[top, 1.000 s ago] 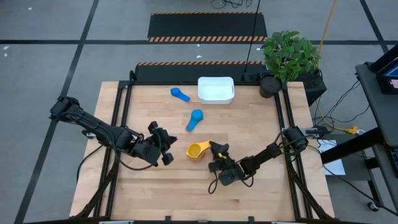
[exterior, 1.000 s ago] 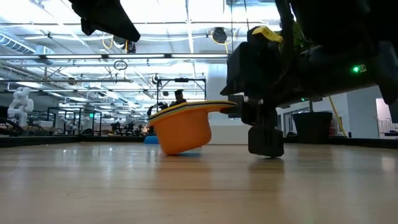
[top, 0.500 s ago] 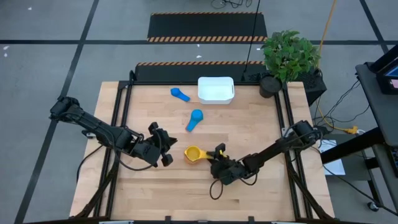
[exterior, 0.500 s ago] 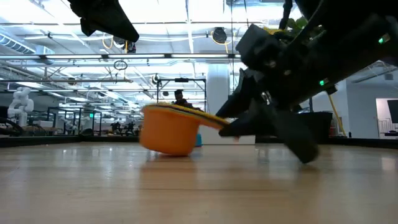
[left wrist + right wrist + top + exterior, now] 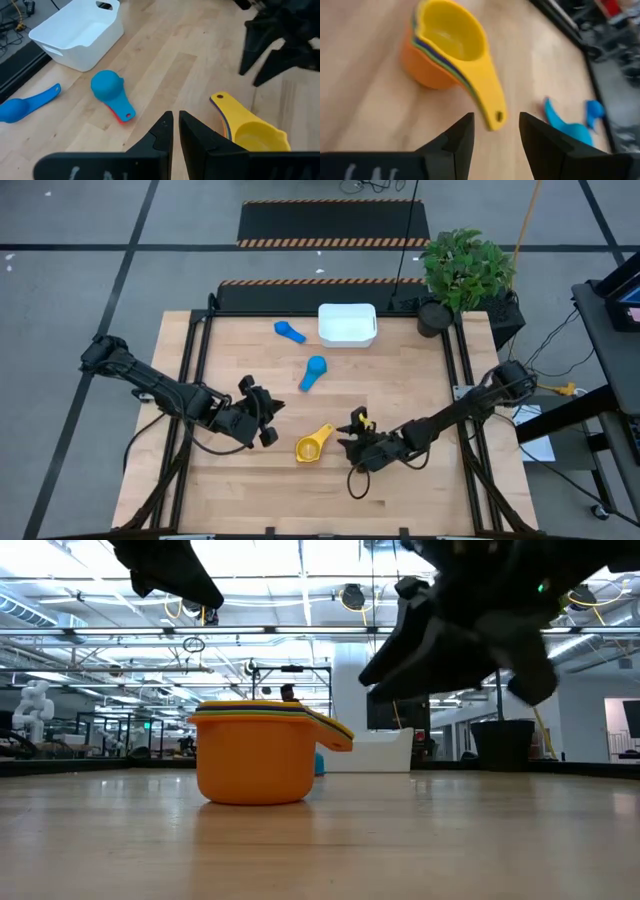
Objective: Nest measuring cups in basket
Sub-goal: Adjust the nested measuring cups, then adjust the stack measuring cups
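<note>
The wooden desk (image 5: 400, 370) is carrying everything, with the potted plant (image 5: 465, 270) standing at its far right corner and the white basket (image 5: 347, 324) sitting empty near the far edge. The left arm is waiting over the near-left part of the desk, its left gripper (image 5: 262, 412) hovering with the jaws pressed almost together and holding nothing. The right gripper (image 5: 352, 437) is hanging just beside the nested stack of measuring cups (image 5: 311, 446), jaws parted about halfway and empty, with the yellow handle pointing toward the gap between them. That stack, orange outside and yellow on top, is standing upright on the desk, well apart from the basket. A light blue cup (image 5: 314, 370) is lying upside down in mid-desk with a red one seemingly beneath it, and a dark blue cup (image 5: 289, 332) is lying just beside the basket's left end. The likely trouble: the handles are thin and fanned slightly, so a pinch on only the top one could be lifting the yellow cup alone, or tipping the stack over and scattering it.
</note>
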Controlling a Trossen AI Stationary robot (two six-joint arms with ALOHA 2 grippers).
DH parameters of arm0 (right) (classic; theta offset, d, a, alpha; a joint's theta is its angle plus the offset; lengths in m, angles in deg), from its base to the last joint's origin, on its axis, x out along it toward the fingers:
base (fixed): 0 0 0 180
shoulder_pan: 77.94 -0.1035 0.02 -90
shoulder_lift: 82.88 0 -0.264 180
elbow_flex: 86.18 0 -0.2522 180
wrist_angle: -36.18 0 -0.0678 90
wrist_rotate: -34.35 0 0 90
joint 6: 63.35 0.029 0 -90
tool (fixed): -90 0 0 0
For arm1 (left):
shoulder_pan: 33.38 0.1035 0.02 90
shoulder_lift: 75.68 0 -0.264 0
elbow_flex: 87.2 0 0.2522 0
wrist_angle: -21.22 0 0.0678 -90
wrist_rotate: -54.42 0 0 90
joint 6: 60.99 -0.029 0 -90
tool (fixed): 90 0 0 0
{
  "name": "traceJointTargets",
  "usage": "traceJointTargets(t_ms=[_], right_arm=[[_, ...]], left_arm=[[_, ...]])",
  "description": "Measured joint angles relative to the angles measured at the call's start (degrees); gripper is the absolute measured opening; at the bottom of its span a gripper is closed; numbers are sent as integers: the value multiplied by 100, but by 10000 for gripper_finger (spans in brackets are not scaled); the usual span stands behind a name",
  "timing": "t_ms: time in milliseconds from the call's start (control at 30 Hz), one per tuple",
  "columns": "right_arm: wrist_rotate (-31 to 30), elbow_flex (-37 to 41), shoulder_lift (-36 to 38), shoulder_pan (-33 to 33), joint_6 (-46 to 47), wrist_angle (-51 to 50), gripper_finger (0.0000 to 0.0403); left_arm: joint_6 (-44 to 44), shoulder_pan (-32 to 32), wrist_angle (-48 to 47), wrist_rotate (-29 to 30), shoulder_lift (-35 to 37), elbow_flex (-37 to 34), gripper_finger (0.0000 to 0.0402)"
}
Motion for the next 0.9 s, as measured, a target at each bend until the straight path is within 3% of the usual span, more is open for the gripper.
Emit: traceJointTargets(t_ms=[233,433,600,767,900], right_arm=[[1192,302,457,4,245,-60,151],[1239,765,916,43,275,-45,151],[1232,1247,1423,176,328,138,151],[1228,1849,1972,440,58,532,151],[1216,2152,2455,644,-392,805,151]], left_arm=[[-7,103,1,7,-176,0,35],[-436,287,88,1,-768,2,47],[-764,733,192,-6,-1308,4,110],[-1908,1230,313,3,-1852,2,191],[-3823,1444,655,-9,-2276,2,216]])
